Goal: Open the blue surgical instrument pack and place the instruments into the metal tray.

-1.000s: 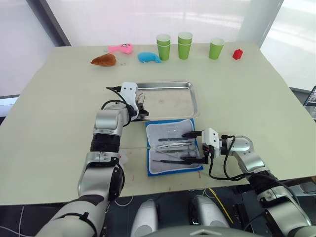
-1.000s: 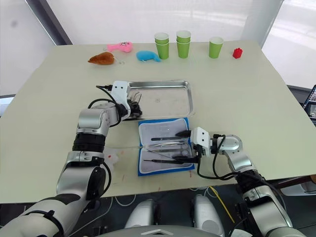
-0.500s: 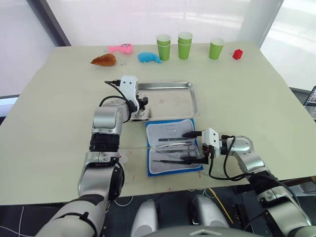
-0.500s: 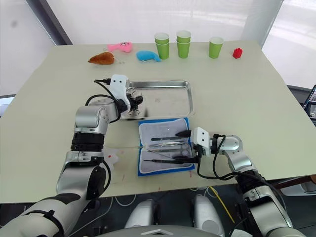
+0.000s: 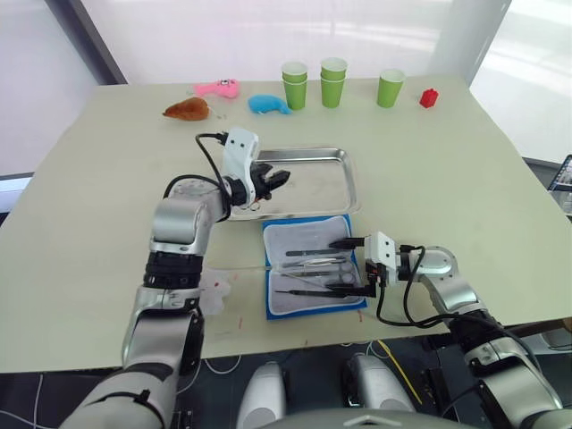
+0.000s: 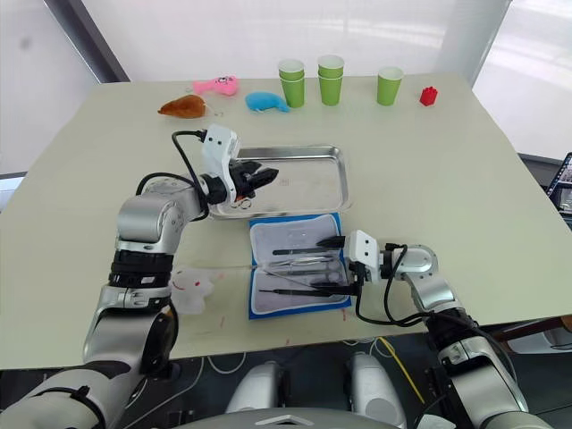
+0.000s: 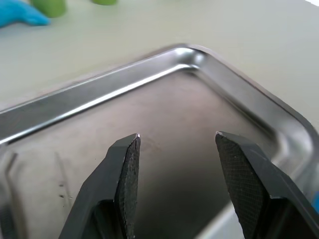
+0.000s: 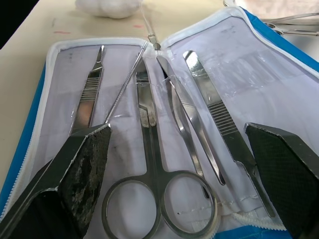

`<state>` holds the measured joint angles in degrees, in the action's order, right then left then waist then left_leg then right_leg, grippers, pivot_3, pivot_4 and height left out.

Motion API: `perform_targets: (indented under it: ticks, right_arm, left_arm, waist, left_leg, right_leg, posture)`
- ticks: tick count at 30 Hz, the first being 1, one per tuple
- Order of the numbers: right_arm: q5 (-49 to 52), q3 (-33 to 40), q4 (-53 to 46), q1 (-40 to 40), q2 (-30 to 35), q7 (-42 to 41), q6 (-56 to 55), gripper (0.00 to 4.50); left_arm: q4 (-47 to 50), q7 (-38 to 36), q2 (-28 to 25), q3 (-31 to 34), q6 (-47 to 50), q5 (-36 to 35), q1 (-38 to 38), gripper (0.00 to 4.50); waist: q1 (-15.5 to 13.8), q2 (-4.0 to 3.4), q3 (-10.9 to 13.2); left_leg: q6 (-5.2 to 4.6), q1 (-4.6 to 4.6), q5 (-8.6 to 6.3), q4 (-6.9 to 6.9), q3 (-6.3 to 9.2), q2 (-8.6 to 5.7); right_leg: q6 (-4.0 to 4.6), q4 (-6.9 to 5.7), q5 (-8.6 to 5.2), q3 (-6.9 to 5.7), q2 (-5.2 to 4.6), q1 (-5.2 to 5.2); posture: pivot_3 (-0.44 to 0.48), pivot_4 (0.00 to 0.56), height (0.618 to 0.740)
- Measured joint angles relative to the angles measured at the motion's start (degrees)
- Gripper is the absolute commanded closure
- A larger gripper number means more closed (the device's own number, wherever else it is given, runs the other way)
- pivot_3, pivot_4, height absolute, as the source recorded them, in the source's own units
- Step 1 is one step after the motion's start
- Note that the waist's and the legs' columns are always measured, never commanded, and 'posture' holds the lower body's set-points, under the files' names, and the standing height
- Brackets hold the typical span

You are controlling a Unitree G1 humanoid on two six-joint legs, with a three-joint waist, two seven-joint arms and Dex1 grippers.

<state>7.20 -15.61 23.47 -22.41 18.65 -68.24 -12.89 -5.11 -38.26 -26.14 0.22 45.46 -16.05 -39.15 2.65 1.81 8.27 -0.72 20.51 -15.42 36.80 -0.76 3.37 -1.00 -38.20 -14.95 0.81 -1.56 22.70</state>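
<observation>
Left gripper [image 5: 279, 176] hangs spread over the tray [image 5: 332, 190], center frame; right gripper [image 5: 350, 264], spread, sits over the open pack [image 5: 311, 266] below.

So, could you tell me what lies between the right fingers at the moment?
The open pack's pale lining with instruments on it: ring-handled scissors and tweezers lie between the spread right fingers, untouched, as the right wrist view shows.

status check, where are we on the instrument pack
Left end effector open over metal tray. Right end effector open at opened pack; instruments inside.
</observation>
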Motion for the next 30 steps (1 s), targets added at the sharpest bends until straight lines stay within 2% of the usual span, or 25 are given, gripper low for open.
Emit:
perform_targets:
  ticks: [7, 16, 22, 25, 28, 29, 30]
  right_arm:
    - [0.01, 0.00, -0.27, 0.10, 0.15, -0.27, 0.19, 0.00]
    - [0.34, 0.00, -1.49, 0.32, 0.86, -1.11, 1.60, 0.00]
    - [1.01, -0.09, -2.40, 0.57, 1.70, -1.55, 2.65, 0.00]
    - [1.16, -0.08, -2.62, 0.71, 2.05, -1.52, 2.76, 0.00]
    - [1.34, -0.08, -2.95, 0.92, 2.34, -1.52, 2.81, 0.00]
    - [1.37, -0.10, -3.21, 1.08, 2.35, -1.51, 2.81, 0.00]
    - [1.52, -0.10, -3.41, 1.25, 2.44, -1.52, 2.81, 0.00]
  left_arm:
    - [3.57, -9.87, -5.01, -1.93, -5.24, -1.79, 2.81, 1.98]
    - [5.39, -21.08, -10.31, -0.39, -12.77, -5.98, 6.92, 1.98]
    - [6.14, -35.28, -21.79, 2.12, -14.58, -11.02, 11.72, 1.98]
    - [5.03, -41.30, -25.93, 3.88, -16.74, -12.22, 12.93, 1.98]
    - [3.68, -46.90, -28.45, 5.51, -21.10, -12.97, 13.93, 1.24]
    - [3.64, -49.36, -29.97, 6.03, -22.71, -13.55, 14.95, 0.79]
    - [3.61, -50.46, -31.54, 6.02, -23.91, -14.08, 15.95, 0.11]
  waist:
    - [-0.07, 0.00, 0.00]
    - [-0.25, -0.03, 0.02]
    - [-0.46, -0.07, 0.15]
    - [-0.59, -0.08, 0.18]
    - [-0.68, -0.09, 0.20]
    - [-0.68, -0.10, 0.20]
    - [-0.68, -0.10, 0.21]
  left_leg:
    - [-0.02, 0.00, -0.01, -0.01, -0.02, 0.00]
    - [-0.03, 0.15, -0.02, -0.02, -0.02, 0.00]
    - [-0.04, 0.21, -0.03, -0.10, -0.05, -0.01]
    - [-0.04, 0.21, -0.03, -0.10, -0.08, -0.04]
    - [-0.04, 0.23, -0.03, -0.10, -0.12, -0.06]
    - [-0.04, 0.25, -0.03, -0.11, -0.14, -0.06]
    - [-0.04, 0.25, -0.04, -0.16, -0.15, -0.06]
  right_leg:
    - [0.00, 0.01, 0.00, 0.01, 0.01, 0.00]
    - [0.00, 0.17, 0.00, -0.03, -0.02, 0.05]
    - [0.01, 0.27, -0.03, -0.08, -0.06, 0.10]
    - [0.00, 0.28, -0.04, -0.09, -0.13, 0.10]
    - [0.00, 0.30, -0.04, -0.09, -0.16, 0.10]
    - [0.00, 0.31, -0.05, -0.09, -0.16, 0.12]
    - [-0.01, 0.33, -0.06, -0.08, -0.19, 0.13]
  posture:
    - [0.000, 0.150, 0.740]
    - [0.000, 0.150, 0.740]
    - [0.000, 0.150, 0.740]
    - [0.000, 0.150, 0.740]
    - [0.000, 0.150, 0.740]
    - [0.000, 0.150, 0.740]
    - [0.000, 0.150, 0.740]
